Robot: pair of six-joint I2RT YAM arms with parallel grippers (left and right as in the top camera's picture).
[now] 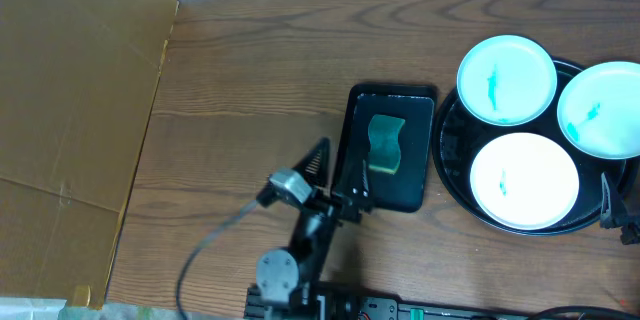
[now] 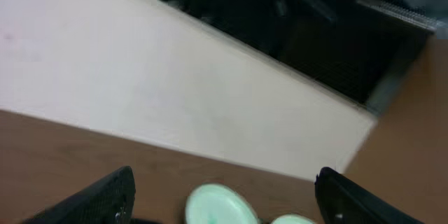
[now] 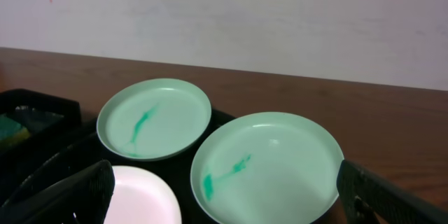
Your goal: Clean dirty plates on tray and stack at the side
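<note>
Three dirty plates lie on the round black tray (image 1: 447, 148) at the right: one at the back left (image 1: 506, 79), one at the back right (image 1: 603, 108), one in front (image 1: 524, 181). Each has a teal smear. My right gripper (image 3: 224, 182) is open and empty just above the front of the tray (image 3: 77, 155), facing the back-left plate (image 3: 154, 119), the right plate (image 3: 266, 164) and the front plate (image 3: 143, 196). Only its edge shows overhead (image 1: 615, 205). My left gripper (image 1: 340, 178) is open and empty, raised beside the small tray; two plates (image 2: 220, 206) show far off between its fingers (image 2: 224, 199).
A smaller rectangular black tray (image 1: 412, 100) holding a green sponge (image 1: 386, 144) stands left of the round tray; it also shows in the right wrist view (image 3: 28, 101). A cardboard sheet (image 1: 70, 90) covers the table's left side. A white wall runs along the back.
</note>
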